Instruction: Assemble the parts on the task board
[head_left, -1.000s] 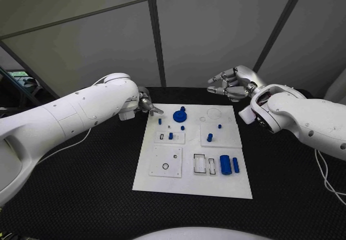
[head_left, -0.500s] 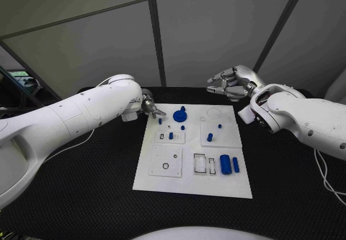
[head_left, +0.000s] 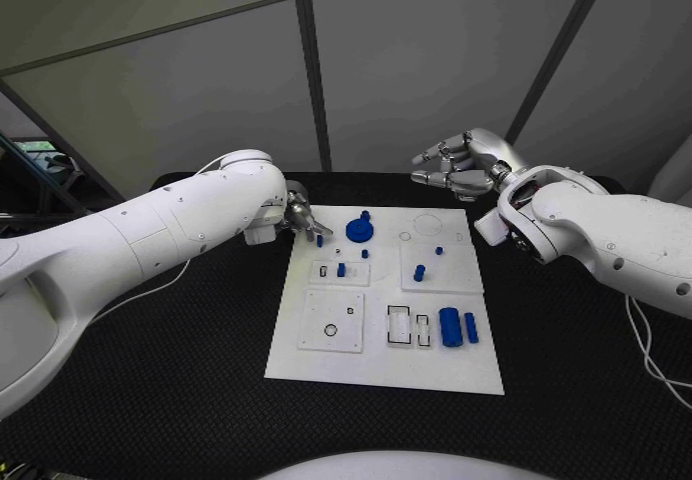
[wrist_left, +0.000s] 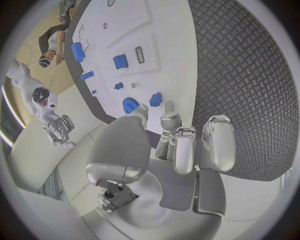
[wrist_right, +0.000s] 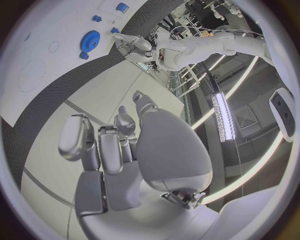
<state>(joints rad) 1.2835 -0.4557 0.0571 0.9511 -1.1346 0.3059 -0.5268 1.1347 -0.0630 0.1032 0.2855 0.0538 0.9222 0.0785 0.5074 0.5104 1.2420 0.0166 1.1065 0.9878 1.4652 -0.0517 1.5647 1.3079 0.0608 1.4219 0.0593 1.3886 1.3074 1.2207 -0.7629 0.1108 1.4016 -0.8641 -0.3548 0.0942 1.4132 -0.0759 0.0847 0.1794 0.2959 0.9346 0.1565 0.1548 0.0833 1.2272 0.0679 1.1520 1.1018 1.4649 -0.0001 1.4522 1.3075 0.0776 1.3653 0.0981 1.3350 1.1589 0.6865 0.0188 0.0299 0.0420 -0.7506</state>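
The left hand (head_left: 300, 217) sits at the far left corner of the task board (head_left: 387, 372), its fingertips (wrist_left: 169, 119) just over the board's edge. They are bunched right beside a small blue peg (head_left: 319, 241), and in the left wrist view a short blue piece (wrist_left: 155, 99) lies just ahead of them. Whether the hand is touching or pinching that piece I cannot tell — the fingers are closed, but not clearly on anything.

The right hand (head_left: 459, 165) is raised beyond the board's far right corner, well apart from every part. Its fingers are curled in toward the palm with nothing between them — loosely curled and empty, as the right wrist view (wrist_right: 119, 150) also shows.

Parts on the board, placed from the left hand:
- A blue gear (head_left: 359, 233) with a raised hub lies just past the fingertips, toward the right hand.
- A small blue stud (head_left: 365, 255) lies nearer the robot than the gear.
- A short blue peg (head_left: 342, 270) stands in a raised white tile (head_left: 339, 275), nearer the robot than the fingertips.
- A blue pin (head_left: 420, 273) and a smaller blue nub (head_left: 438, 252) lie further across, on the right half.
- A thick blue cylinder (head_left: 450, 328) and a slimmer blue bar (head_left: 472, 329) lie side by side at the near right, well apart from both hands.
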